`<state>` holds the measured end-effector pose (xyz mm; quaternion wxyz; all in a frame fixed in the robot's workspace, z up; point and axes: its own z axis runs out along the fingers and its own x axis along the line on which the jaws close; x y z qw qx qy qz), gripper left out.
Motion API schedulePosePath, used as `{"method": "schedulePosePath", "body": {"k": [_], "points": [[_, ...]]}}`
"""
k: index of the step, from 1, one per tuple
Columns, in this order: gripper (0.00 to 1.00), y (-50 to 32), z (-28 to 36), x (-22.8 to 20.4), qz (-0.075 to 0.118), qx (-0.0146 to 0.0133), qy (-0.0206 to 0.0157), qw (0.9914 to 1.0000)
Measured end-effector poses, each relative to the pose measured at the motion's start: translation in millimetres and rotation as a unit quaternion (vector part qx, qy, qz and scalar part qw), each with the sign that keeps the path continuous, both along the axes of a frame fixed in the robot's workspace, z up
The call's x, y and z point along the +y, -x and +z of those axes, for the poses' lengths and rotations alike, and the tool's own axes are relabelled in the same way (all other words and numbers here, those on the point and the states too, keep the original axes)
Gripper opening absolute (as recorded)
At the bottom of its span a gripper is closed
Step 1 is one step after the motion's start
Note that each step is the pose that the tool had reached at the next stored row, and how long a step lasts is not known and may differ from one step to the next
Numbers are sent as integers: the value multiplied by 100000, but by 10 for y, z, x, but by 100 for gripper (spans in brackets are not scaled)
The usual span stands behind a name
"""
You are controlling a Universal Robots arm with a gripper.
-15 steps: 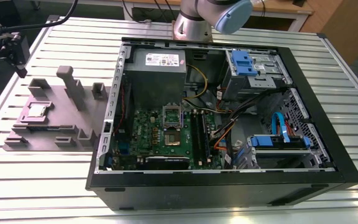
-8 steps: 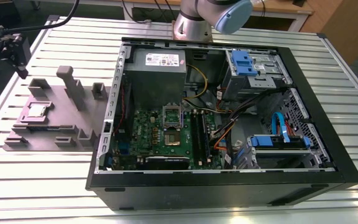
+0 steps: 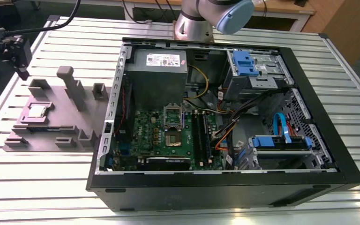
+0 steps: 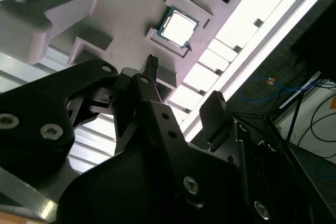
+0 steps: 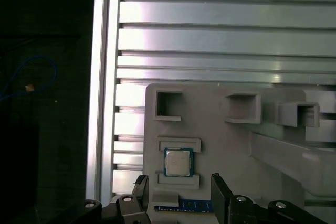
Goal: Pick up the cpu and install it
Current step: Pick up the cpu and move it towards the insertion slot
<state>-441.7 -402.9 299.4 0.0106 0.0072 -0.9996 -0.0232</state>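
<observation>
The cpu (image 3: 38, 111) is a small silvery square chip lying flat in a recess of the grey fixture plate (image 3: 61, 117), at the exterior view's left. My gripper (image 3: 21, 70) hangs above the plate's far end, clear of the chip. In the first wrist view the cpu (image 5: 178, 162) lies just ahead of the gripper (image 5: 180, 192), whose two dark fingers stand apart, open and empty. The second wrist view shows the cpu (image 4: 178, 27) beyond the gripper (image 4: 184, 90). The motherboard socket (image 3: 173, 138) sits inside the open computer case (image 3: 108, 117), its metal frame raised.
Upright grey posts (image 3: 71, 86) and brackets rise from the fixture plate near the chip. A memory stick (image 5: 194, 204) lies in the plate beside the cpu. The case holds a grey power supply (image 3: 158, 63), blue drive bays (image 3: 245, 63) and loose cables. The slatted table edge (image 5: 102, 103) runs close by.
</observation>
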Motion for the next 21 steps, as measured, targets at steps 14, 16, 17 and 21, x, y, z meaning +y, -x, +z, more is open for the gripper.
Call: {"method": "schedulePosePath", "body": {"k": [14, 16, 17, 21], "points": [[59, -2, -98, 1, -8, -3, 28, 100000], [59, -9, -108, 0, 11, 5, 31, 100000], [59, -14, -116, 0, 32, 21, 29, 100000], [59, -26, -154, 0, 828, 124, 31, 99996]]}}
